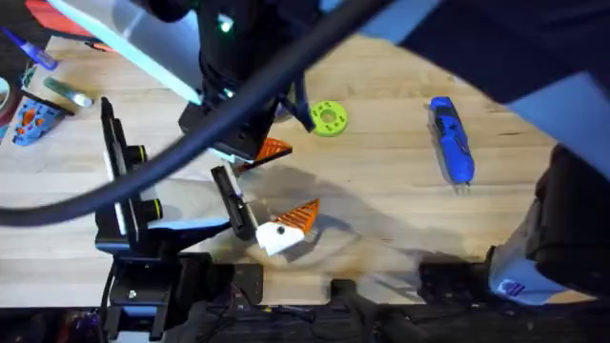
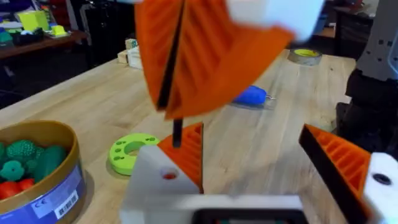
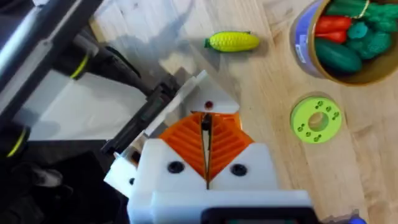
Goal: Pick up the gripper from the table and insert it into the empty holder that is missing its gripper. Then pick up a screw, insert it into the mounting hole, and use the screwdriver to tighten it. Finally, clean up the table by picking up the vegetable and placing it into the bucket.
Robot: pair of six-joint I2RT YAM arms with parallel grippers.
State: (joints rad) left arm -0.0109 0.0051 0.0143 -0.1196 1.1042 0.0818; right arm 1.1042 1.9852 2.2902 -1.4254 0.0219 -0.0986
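Right hand: the right hand (image 3: 206, 140) reaches across the middle and hangs just above the holder (image 3: 200, 99). Its orange ribbed pads are pressed together on a thin dark screw (image 2: 176, 132), as best I can judge what that sliver is.
Left hand: the left hand (image 2: 261, 171) has its two finger blocks set well apart, with nothing between them.
Holder: a white peaked block with a small red-marked hole in its face. It appears to sit on the left hand's own rail as one of the finger blocks.
Gripper: the gripper (image 2: 188, 154) is just above the holder, with the screw's tip touching or just above it.
Step in hand: judged to be screw insertion.
Next move: the screw needs lining up with the hole and lowering straight. After that comes fetching the screwdriver (image 1: 451, 140).
Screwdriver: lies flat on the worktop (image 1: 381, 210), at 3 o'clock from the holder and well apart.
Vegetable: the vegetable (image 3: 232, 41) lies on the worktop, outside the bucket (image 3: 303, 43).
Bucket: holds green and red toy vegetables.
Surface: pale wooden planks. A green ring disc (image 1: 329, 117) lies at 2 o'clock from the holder.
Room: dim shelving stands beyond the worktop, and a tape roll (image 2: 305, 55) sits near the far edge.
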